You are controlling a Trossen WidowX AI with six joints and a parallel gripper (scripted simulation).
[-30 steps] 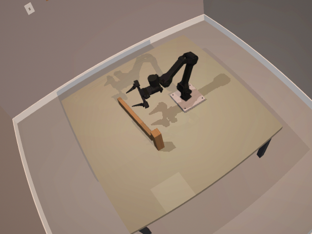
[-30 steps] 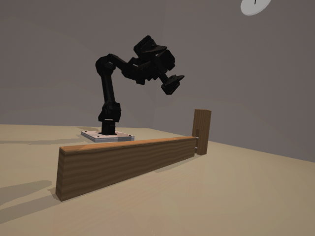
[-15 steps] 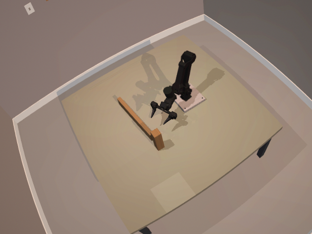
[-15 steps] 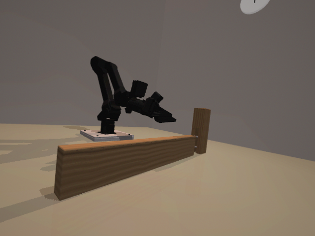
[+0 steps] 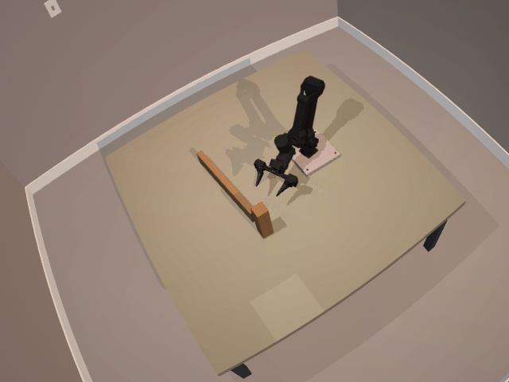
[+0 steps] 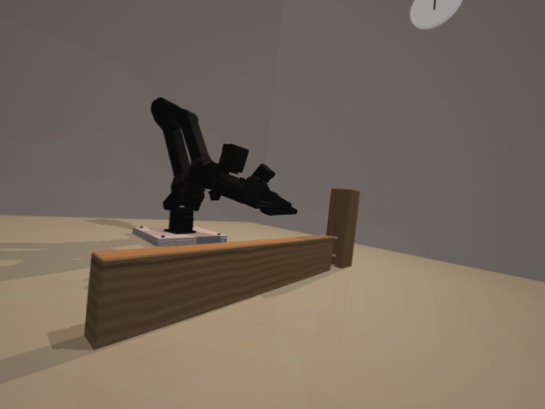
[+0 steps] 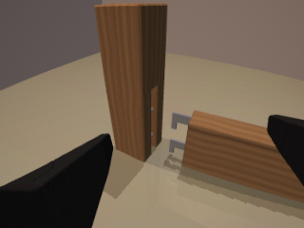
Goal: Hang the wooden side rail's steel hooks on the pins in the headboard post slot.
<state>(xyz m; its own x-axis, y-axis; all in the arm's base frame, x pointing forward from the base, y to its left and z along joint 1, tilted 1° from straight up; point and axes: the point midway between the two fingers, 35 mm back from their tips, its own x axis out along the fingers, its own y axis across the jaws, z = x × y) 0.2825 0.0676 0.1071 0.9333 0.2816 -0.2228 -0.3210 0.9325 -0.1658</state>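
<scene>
The wooden side rail (image 5: 223, 181) (image 6: 211, 281) (image 7: 237, 154) stands on its long edge on the table, low along its whole length. Two grey steel hooks stick out of its near end: the upper hook (image 7: 180, 116) and the lower hook (image 7: 177, 142). The headboard post (image 5: 265, 222) (image 6: 343, 220) (image 7: 121, 71) stands upright. Its slot shows an upper pin (image 7: 152, 109) and a lower pin (image 7: 152, 134). In the wrist view a gap separates hooks and post. My gripper (image 5: 267, 190) (image 6: 295, 211) (image 7: 189, 132) is wide open and empty, above the table on the arm's side of the rail and post.
The arm's base plate (image 5: 324, 162) (image 6: 149, 235) sits on the table (image 5: 349, 247) behind the gripper. The rail's far end points away from the post, toward the table's left side in the top view. Walls stand beyond the table.
</scene>
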